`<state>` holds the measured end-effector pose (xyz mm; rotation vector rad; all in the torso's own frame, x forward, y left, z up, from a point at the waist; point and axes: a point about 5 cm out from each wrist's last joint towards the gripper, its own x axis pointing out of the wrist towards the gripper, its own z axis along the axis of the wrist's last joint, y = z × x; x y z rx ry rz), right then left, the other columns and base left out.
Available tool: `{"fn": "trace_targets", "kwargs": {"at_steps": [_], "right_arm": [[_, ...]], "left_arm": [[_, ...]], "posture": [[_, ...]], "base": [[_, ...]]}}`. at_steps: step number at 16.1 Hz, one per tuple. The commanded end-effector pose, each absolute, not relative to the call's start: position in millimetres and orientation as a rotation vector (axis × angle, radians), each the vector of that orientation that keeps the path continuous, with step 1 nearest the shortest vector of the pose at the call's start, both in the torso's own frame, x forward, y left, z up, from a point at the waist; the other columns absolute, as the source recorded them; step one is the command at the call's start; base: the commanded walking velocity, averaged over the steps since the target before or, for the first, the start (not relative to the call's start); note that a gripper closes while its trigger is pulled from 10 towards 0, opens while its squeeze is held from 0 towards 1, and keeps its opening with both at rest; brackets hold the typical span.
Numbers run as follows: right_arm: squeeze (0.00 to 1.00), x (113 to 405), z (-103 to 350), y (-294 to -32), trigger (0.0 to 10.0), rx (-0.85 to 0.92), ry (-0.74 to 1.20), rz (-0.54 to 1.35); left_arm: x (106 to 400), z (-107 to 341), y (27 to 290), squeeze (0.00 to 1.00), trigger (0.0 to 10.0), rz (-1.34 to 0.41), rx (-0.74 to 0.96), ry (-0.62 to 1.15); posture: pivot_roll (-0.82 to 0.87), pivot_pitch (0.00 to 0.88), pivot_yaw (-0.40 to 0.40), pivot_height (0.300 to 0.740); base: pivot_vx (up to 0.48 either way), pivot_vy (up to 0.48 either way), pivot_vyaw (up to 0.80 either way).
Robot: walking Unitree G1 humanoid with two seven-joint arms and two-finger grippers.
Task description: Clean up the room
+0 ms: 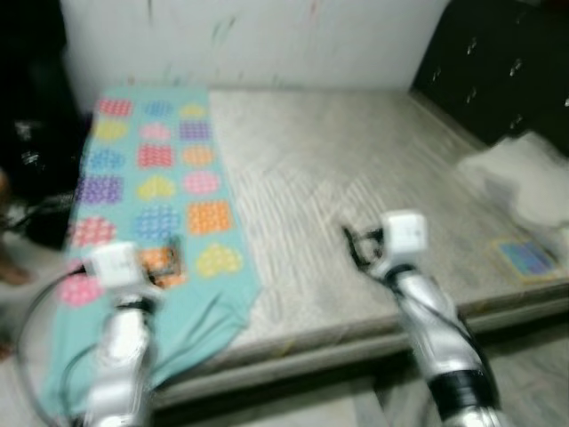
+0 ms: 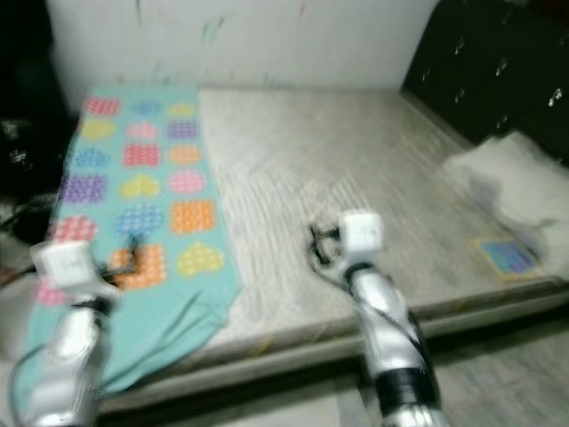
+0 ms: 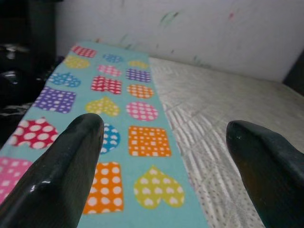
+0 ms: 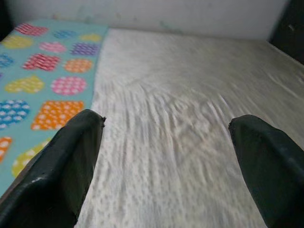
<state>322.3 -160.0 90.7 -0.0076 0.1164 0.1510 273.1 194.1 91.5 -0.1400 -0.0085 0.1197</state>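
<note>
Heart-patterned sheet [image 1: 156, 191] on bare mattress [image 1: 356, 187], white pillow [image 1: 524, 178] right, both jaws wide.

I see open room over the bare grey mattress [image 1: 356, 178]: nothing stands on its middle, so either arm could sweep there. Along the mattress's left strip lies a flat teal sheet [image 1: 151, 191] with coloured hearts. Near its right edge sit a white bundle [image 1: 524, 173] and a small blue pad [image 1: 526, 258]. A dark headboard stands along the mattress's right edge.
</note>
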Motion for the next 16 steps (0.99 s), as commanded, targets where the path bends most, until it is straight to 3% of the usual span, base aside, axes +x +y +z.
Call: {"fn": "trace_targets", "kwargs": {"at_steps": [1,4,16], "right_arm": [[0.00,325,97,-156,10.0,-0.010,0.095,0.167],[0.00,326,96,-155,10.0,-0.008,0.096,0.169],[0.00,331,100,-149,10.0,-0.014,0.097,0.194]], "left_arm": [[274,95,200,0.00,10.0,0.136,-0.118,-0.017],[275,95,201,0.00,10.0,0.136,-0.114,-0.017],[278,111,202,0.00,10.0,0.140,-0.065,-0.060]], "posture": [[-0.02,0.022,-0.122,0.740],[-0.01,0.019,-0.121,0.740],[-0.01,0.060,-0.109,0.740]], "base": [[0.000,0.472,0.80],[0.000,0.474,0.53],[0.000,0.000,0.00]]}}
